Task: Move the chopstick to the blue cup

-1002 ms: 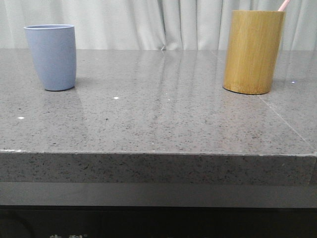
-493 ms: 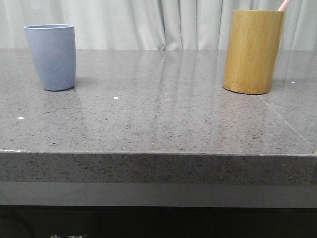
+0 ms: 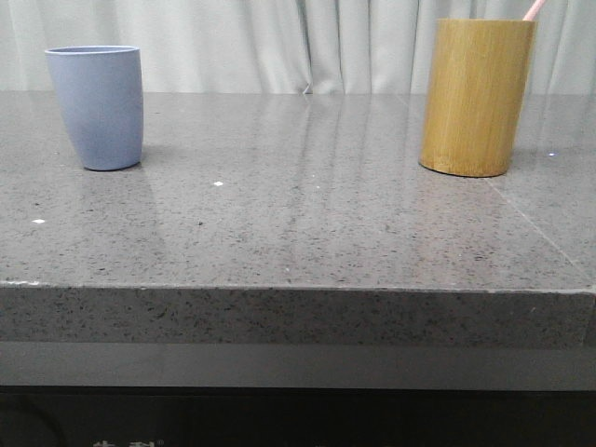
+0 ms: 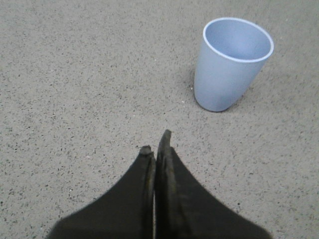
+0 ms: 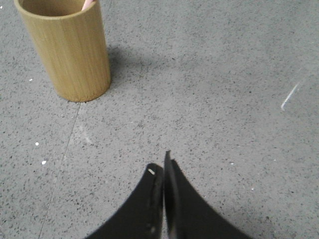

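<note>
The blue cup [image 3: 97, 107] stands upright and empty at the far left of the table; it also shows in the left wrist view [image 4: 229, 64]. The bamboo holder [image 3: 475, 98] stands at the far right and shows in the right wrist view [image 5: 67, 50]. A pale pink chopstick tip [image 3: 533, 9] pokes out of its rim, also seen in the right wrist view [image 5: 88, 4]. My left gripper [image 4: 156, 142] is shut and empty, above the table short of the blue cup. My right gripper [image 5: 162, 167] is shut and empty, some way from the holder. Neither gripper shows in the front view.
The grey speckled stone table [image 3: 298, 214] has its front edge near the camera. A seam in the stone [image 3: 540, 228] runs from the holder toward the front right. White curtains [image 3: 279, 42] hang behind the table.
</note>
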